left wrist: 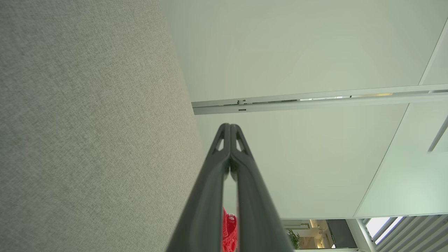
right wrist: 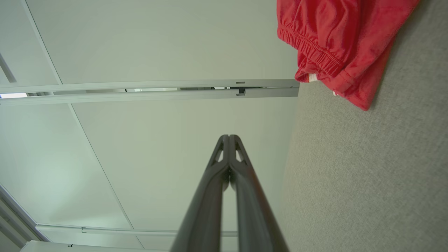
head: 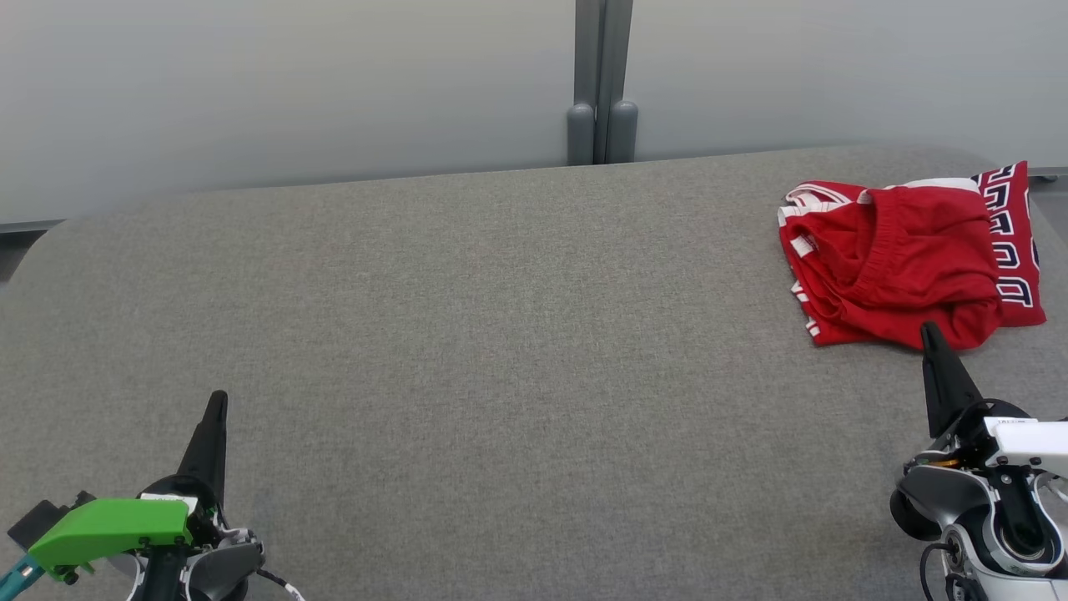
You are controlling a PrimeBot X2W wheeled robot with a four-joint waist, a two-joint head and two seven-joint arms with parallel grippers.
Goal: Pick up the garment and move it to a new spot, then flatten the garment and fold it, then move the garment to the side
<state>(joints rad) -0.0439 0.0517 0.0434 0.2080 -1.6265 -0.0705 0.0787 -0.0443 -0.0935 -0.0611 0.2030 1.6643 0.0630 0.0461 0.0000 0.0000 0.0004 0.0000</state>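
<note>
Garment [head: 909, 255] lies loosely folded just beyond closed right gripper [head: 931, 332] tips.

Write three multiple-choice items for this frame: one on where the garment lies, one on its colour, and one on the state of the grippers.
1. Where on the grey surface does the garment lie?
A. At the far right, just beyond the right gripper
B. In the centre
C. At the near left corner

2. What is the garment's main colour?
A. Blue
B. Red, with white trim
C. Green

3. How do the right gripper and the left gripper stand?
A. Both open
B. Right one shut on the garment
C. Both shut, holding nothing

Answers:
1 A: the head view shows it folded at the far right, past the right gripper's tip.
2 B: red cloth with white bands shows in the head view.
3 C: each wrist view shows the fingers pressed together with nothing between them.
</note>
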